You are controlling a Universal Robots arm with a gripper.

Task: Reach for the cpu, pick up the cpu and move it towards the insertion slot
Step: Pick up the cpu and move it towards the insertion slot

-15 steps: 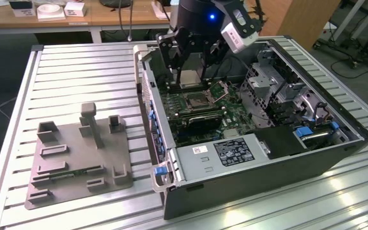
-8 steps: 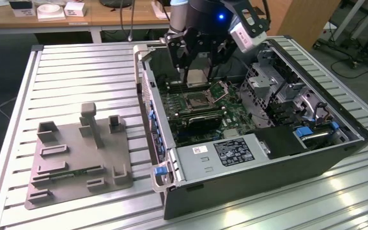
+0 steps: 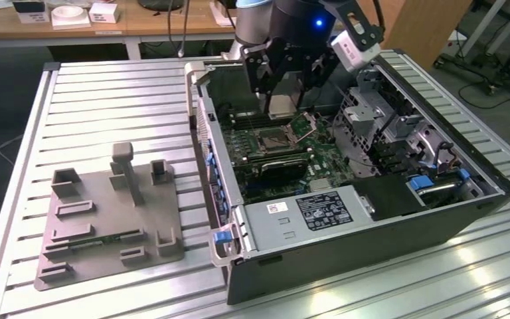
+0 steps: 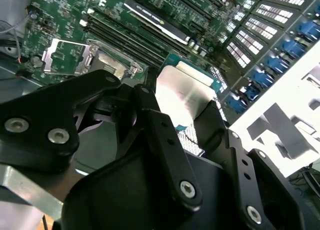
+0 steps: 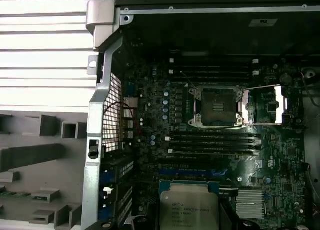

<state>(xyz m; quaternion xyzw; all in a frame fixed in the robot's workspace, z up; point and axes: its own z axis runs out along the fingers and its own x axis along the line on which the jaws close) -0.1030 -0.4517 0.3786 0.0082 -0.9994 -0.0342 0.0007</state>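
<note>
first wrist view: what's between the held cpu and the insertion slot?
In the first wrist view, long dark memory slots run across the motherboard between the cpu, held in the tool, and the open insertion slot.

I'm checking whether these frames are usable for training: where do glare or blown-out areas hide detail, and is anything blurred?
In the second wrist view, the cpu top glares white and the chassis at the side is blown out; the near fingers look soft. In the first wrist view, the table slats wash out while the insertion slot stays legible. In the exterior view, the table reflects bright patches.
</note>
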